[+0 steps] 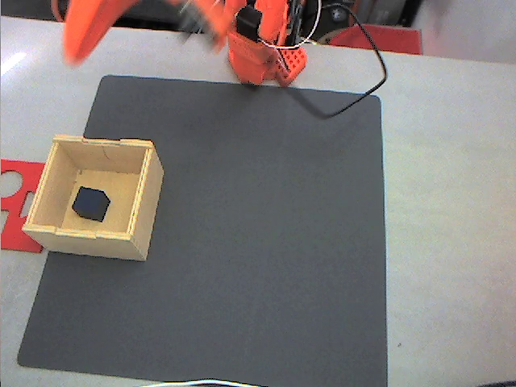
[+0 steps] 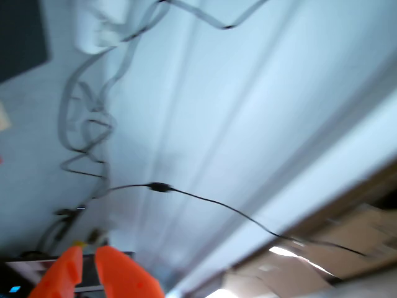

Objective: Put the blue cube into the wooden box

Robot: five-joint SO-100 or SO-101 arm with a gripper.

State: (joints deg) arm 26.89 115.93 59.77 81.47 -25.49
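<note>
Gripper-wise, my orange two-finger gripper point(image 2: 89, 248) is nearly closed in the wrist view, just a thin slit between the fingertips, nothing held; it's pointing at a pale surface with loose dark cables point(image 2: 205, 202), all pretty blurry; in the fixed view my orange arm point(image 1: 97, 24) is a smear at the top left edge, well apart from everything; the small navy-blue cube point(image 1: 90, 204) sits on the floor of the square pale plywood box point(image 1: 101, 238), at the left edge of the dark grey mat point(image 1: 266, 242); a flat red cut-out piece point(image 1: 14, 193) lies just beside the box.
</note>
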